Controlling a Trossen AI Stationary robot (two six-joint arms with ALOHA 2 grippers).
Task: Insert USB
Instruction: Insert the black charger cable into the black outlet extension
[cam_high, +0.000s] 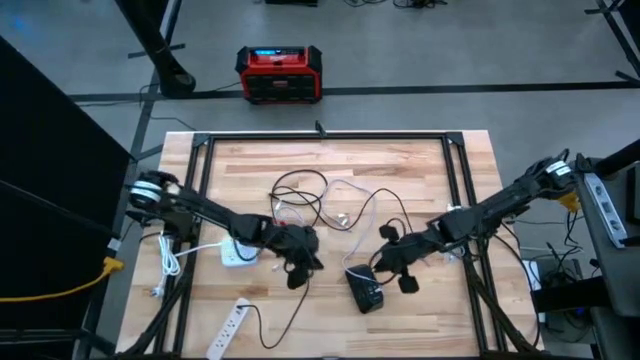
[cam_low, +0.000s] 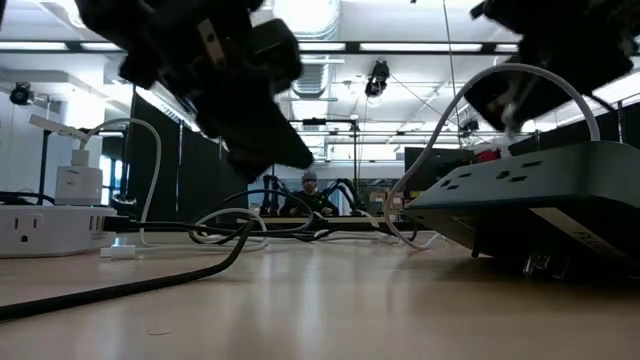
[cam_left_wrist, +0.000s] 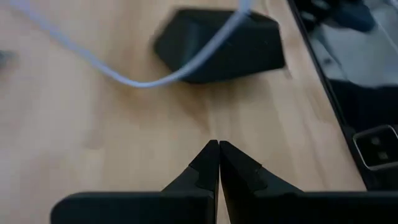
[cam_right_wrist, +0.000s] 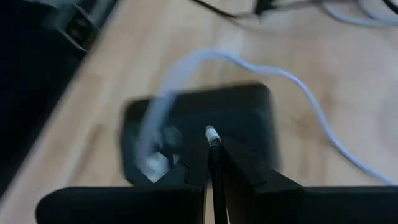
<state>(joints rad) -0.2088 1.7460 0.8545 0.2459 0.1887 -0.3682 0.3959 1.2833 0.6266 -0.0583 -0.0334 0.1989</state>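
Observation:
A black power block (cam_high: 365, 291) lies near the table's front edge, between my two grippers; the low view shows it (cam_low: 540, 200) with its socket face up and tilted. A white cable (cam_right_wrist: 292, 81) arches over it. In the right wrist view my right gripper (cam_right_wrist: 212, 142) hovers just above the block (cam_right_wrist: 249, 118), shut on a small white USB plug. My left gripper (cam_left_wrist: 218, 146) is shut and empty. It sits above the wood left of the block (cam_left_wrist: 217, 43) and points at it. My right gripper pinches a small white and silver plug tip (cam_right_wrist: 212, 132) between its two fingertips, and only the tip shows past them. The fingers slant down from the table's right side. The plug is clear of the table, above the black block. Whether the white cable belongs to it I cannot tell.
A white power strip (cam_high: 238, 253) with a white charger lies left of my left gripper, and another white strip (cam_high: 228, 328) sits at the front edge. Black and white cables (cam_high: 310, 200) loop across the middle of the table. A black metal frame (cam_high: 460, 200) borders the table.

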